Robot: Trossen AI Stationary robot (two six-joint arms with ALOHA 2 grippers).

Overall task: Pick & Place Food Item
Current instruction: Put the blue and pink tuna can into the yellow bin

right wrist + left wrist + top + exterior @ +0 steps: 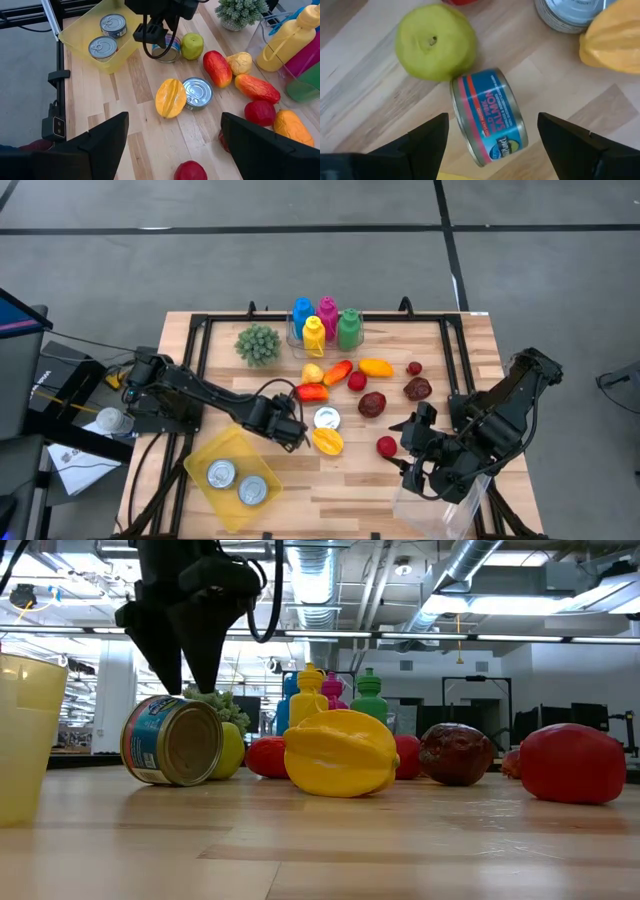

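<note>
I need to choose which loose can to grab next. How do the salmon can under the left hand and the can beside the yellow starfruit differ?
The salmon can lies on its side with its blue label showing; the other can stands on end with its silver lid up. The salmon can rests against the green fruit, below the open fingers of the left hand; the other can touches the starfruit, no hand near. Both are small round tins outside the yellow bin.

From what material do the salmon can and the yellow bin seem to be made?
Salmon can: apparently metal with a glossy printed label; its bare rim shines silver. It lies on its side below the open fingers of the left gripper.
Yellow bin: probably plastic, smooth and slightly translucent; its thin wall lets light through.
</note>
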